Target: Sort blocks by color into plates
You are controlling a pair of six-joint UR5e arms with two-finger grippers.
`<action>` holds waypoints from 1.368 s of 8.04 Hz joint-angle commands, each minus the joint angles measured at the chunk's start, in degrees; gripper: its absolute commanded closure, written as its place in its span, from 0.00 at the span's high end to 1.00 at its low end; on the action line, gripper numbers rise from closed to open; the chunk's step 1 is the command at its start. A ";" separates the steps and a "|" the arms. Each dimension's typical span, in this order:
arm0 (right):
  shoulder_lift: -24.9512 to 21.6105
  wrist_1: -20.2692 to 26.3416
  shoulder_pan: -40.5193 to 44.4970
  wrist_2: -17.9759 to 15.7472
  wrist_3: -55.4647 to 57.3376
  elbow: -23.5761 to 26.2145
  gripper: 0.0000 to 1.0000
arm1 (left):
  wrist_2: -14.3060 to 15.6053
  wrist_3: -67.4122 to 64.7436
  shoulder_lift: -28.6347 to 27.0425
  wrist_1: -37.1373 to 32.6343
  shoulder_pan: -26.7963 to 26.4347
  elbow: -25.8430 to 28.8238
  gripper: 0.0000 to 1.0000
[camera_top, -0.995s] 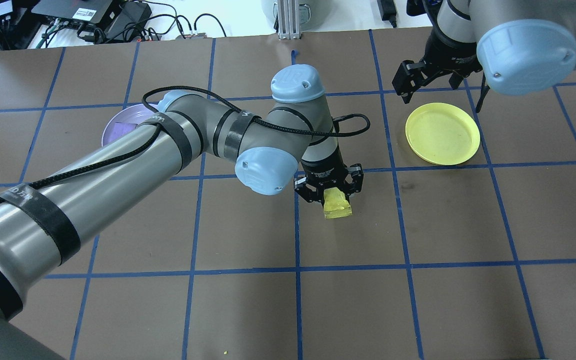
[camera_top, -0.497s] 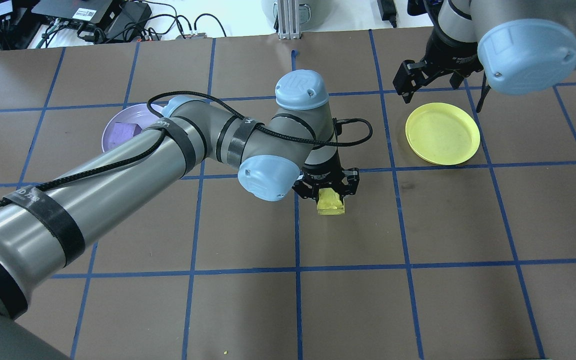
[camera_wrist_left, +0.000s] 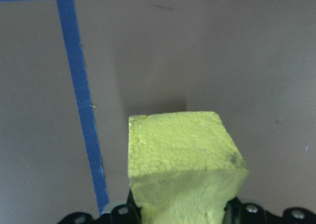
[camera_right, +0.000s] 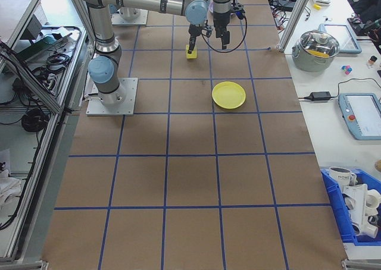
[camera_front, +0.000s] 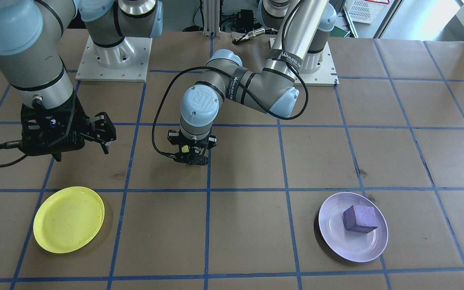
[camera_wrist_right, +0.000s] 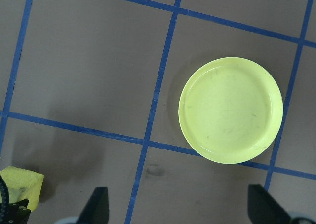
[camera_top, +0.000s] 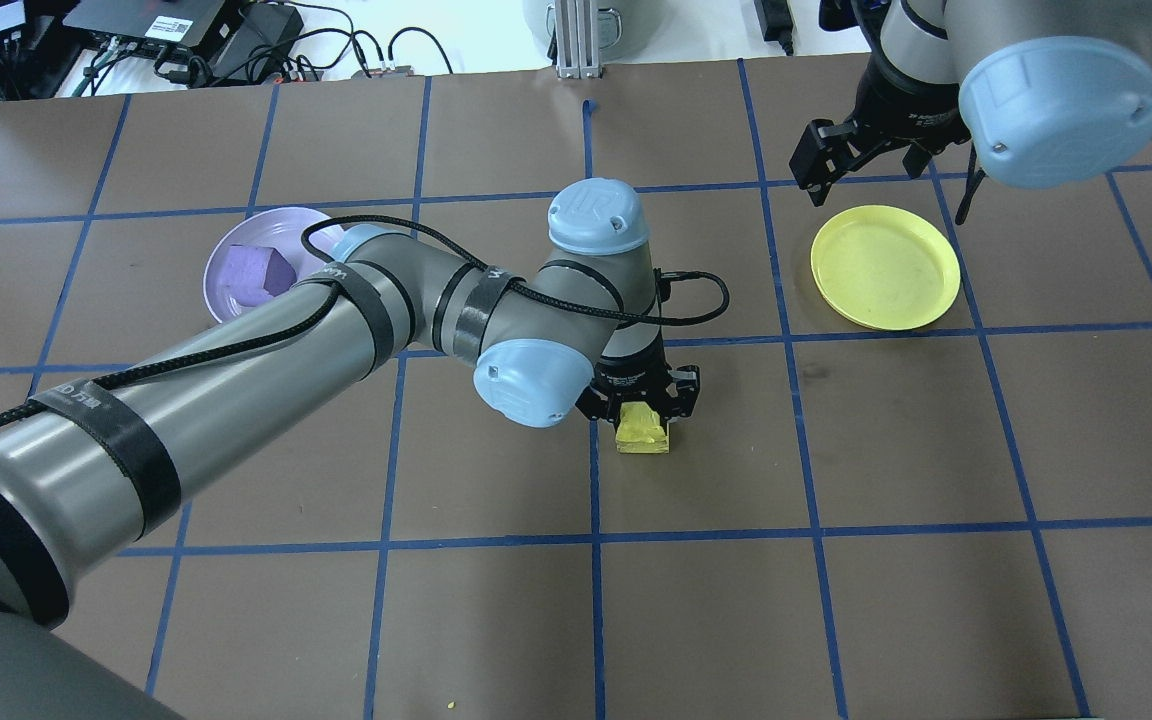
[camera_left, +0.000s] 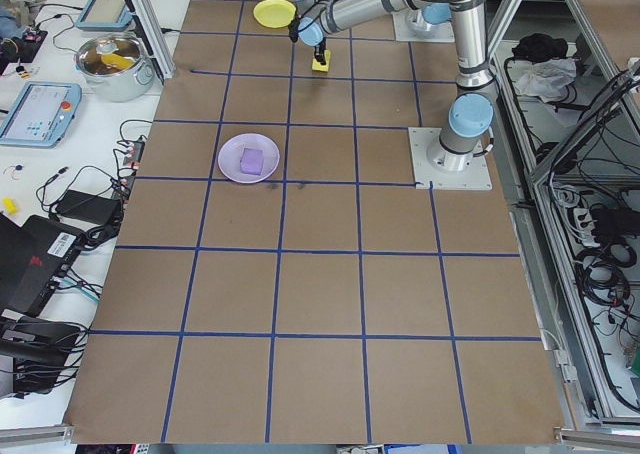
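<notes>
A: Quick one. What changed in the last second?

B: The left gripper [camera_top: 642, 412] has slid toward the robot and a bit to its left, yellow block [camera_top: 642, 432] clamped between its fingers. In the overhead view the block now sits right beside the blue tape line [camera_top: 593, 470], nearer than it was. The left wrist view shows the block's foam face filling the lower frame with the brown table [camera_wrist_left: 222, 51] under it; whether it is lifted or dragging, can't tell.

A: So it's moving away from the target?

B: Looks like it. The yellow plate [camera_top: 886, 267] is well off to the robot's right and further out, empty. My guess: repositioning, or setting up a hand-over.

A: Right arm?

B: Right gripper [camera_top: 881, 165] hangs at the yellow plate's far edge, fingers spread, holding nothing; no visible shift. Its wrist view shows the plate whole and the block at the corner.

A: Purple side?

B: Done. Purple block [camera_top: 254, 274] lies in the lavender plate [camera_top: 228, 302], more of it visible now that the left arm has swung clear.
</notes>
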 commanded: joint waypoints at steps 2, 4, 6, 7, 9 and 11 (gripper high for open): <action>0.00 0.00 -0.69 0.00 0.04 0.00 1.00 | 0.40 -0.76 0.67 0.14 0.01 0.50 0.69; 0.00 0.00 -0.69 0.00 0.04 0.00 1.00 | 0.22 -0.49 2.68 -0.48 1.49 0.68 0.78; 0.00 0.00 -0.69 0.00 0.04 0.00 1.00 | 0.22 -0.23 3.84 -0.65 3.26 0.41 0.84; 0.00 0.00 -0.69 0.09 -0.05 0.00 1.00 | 0.05 -0.06 4.45 -0.65 3.61 0.67 0.82; 0.00 0.00 -0.69 0.52 0.21 -0.09 1.00 | 1.44 3.95 9.52 -9.73 9.81 1.29 0.82; 0.01 -1.59 0.01 0.88 3.95 0.61 1.00 | 3.65 11.42 12.97 -17.49 21.84 5.31 0.82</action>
